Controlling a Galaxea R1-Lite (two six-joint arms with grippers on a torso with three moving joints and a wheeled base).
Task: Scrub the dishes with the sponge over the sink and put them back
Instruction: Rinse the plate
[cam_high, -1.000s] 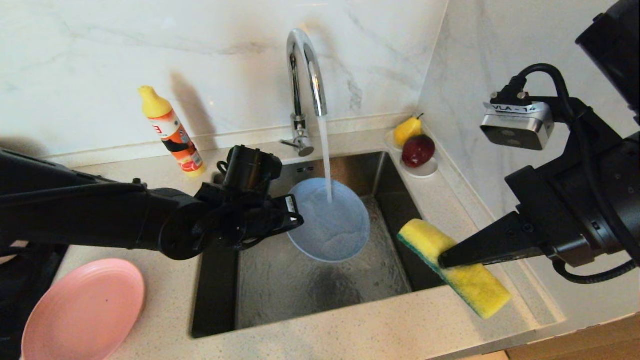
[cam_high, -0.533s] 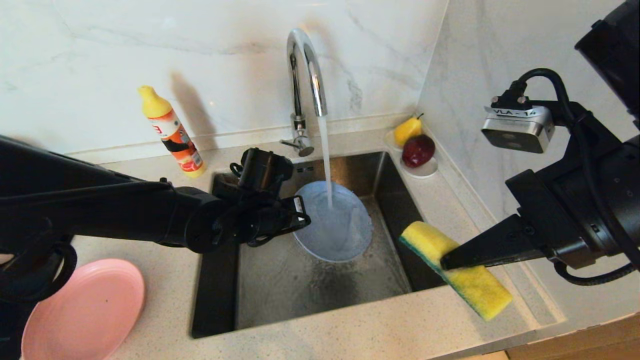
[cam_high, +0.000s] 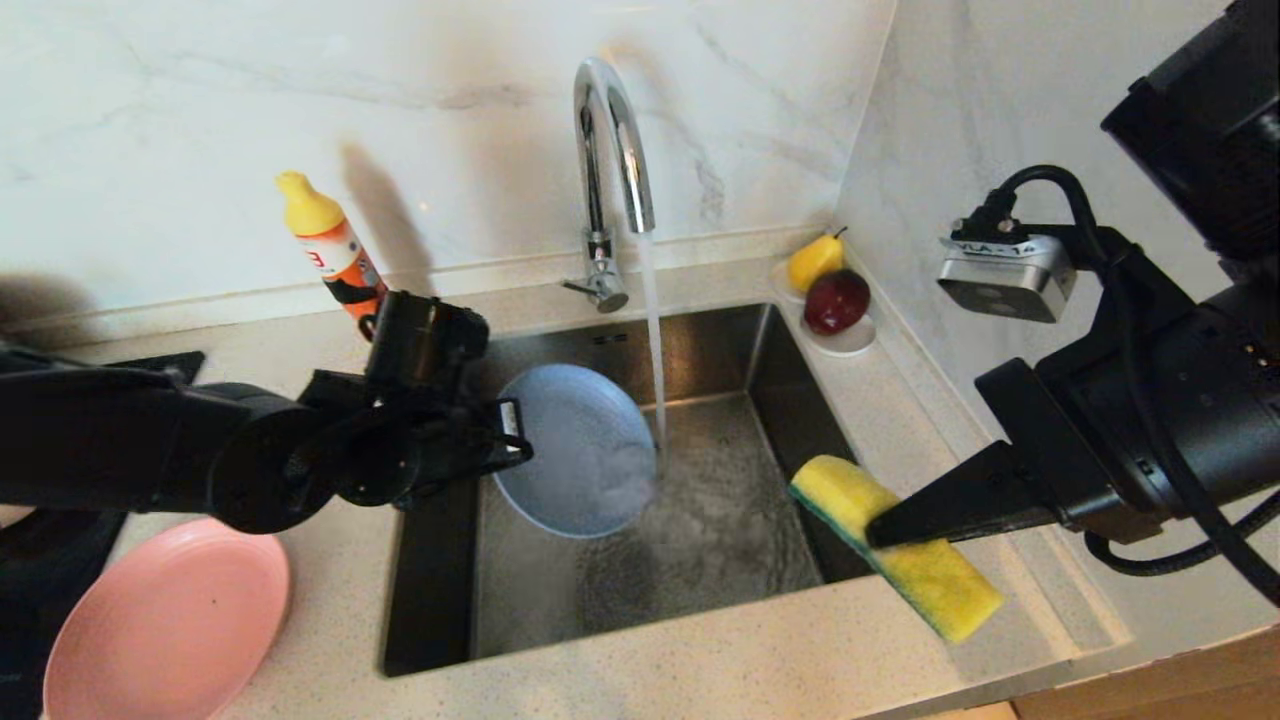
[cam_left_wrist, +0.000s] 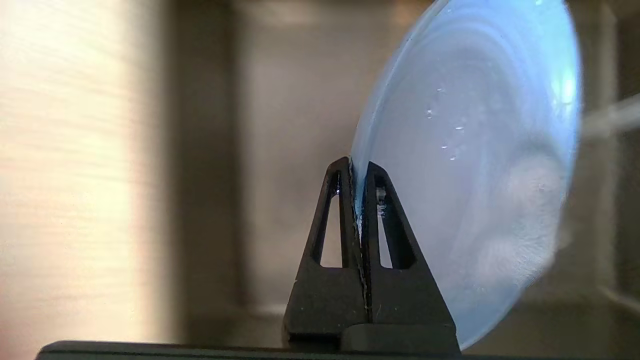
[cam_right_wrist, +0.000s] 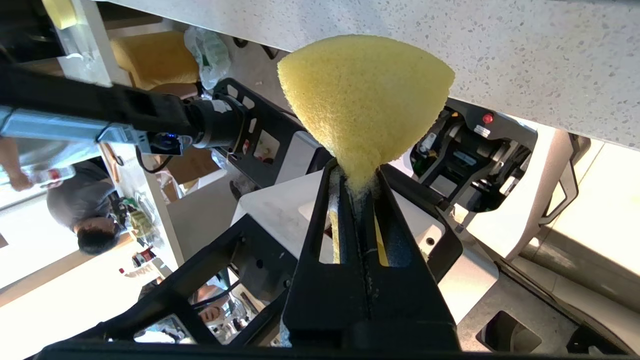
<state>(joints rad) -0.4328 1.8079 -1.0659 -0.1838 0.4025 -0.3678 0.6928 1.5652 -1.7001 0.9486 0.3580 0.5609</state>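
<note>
The blue-grey plate (cam_high: 577, 450) hung tilted over the sink (cam_high: 760, 350) at frame centre, its left rim clamped in my left gripper (cam_high: 515, 440), while my right gripper (cam_high: 880, 525) pinched the sponge (cam_high: 895, 545) lower right, long axis running toward the plate.

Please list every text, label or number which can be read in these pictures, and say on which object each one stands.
"VLA - 1", the rest cut off: white label on the right wrist camera.
Orange dish soap bottle: printed label, too small to read.
White sticker on the left end effector: too small to read.
</note>
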